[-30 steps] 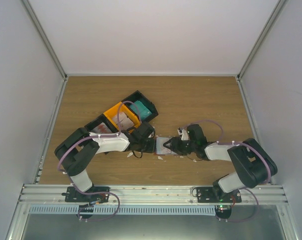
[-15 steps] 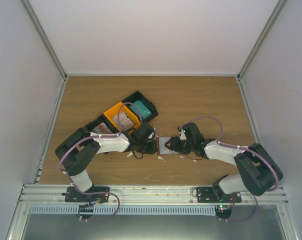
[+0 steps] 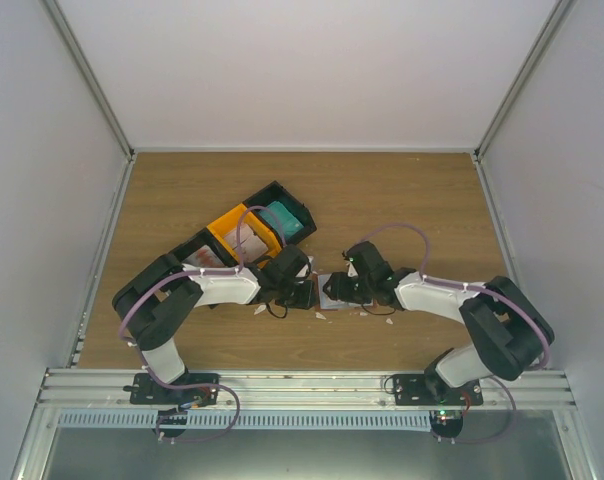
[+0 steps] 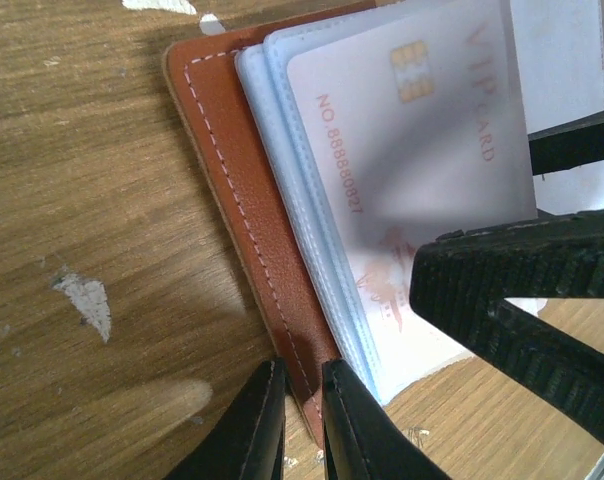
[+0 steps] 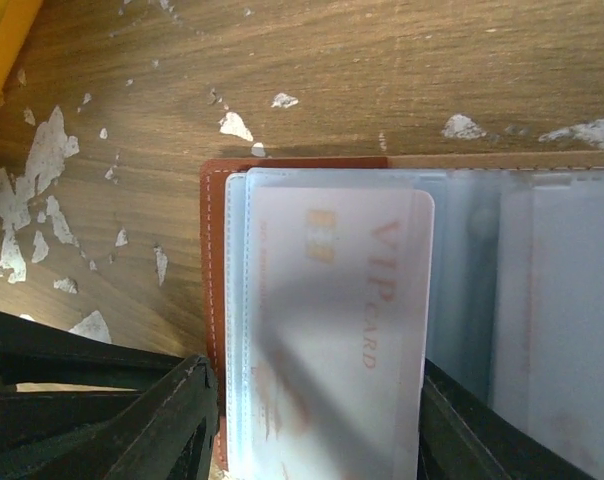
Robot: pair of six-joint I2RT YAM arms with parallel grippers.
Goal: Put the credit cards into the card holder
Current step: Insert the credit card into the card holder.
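The reddish-brown card holder (image 3: pixel 329 291) lies open on the table between both grippers, its clear sleeves facing up. My left gripper (image 3: pixel 304 292) is shut on the holder's leather edge (image 4: pixel 232 170), one finger on each side of it (image 4: pixel 302 385). A white credit card with red "VIP CARD" print (image 4: pixel 422 150) lies on the sleeves, its left part inside the top sleeve (image 5: pixel 332 320). My right gripper (image 3: pixel 340 288) is open, its jaws wide apart on either side of this card (image 5: pixel 317 400). Its fingers (image 4: pixel 522 290) rest over the card's end. Teal cards (image 3: pixel 285 220) lie in the black bin.
A long black bin (image 3: pixel 273 189) stands behind the left arm, with an orange bin (image 3: pixel 232 222) inside it and whitish cards (image 3: pixel 208 258) in its near-left part. Tiny white scraps (image 5: pixel 42 170) dot the wood around the holder. Side walls enclose the table.
My right gripper has turned a little above the card holder, and the right forearm has swung with it. The left gripper has stayed on the holder.
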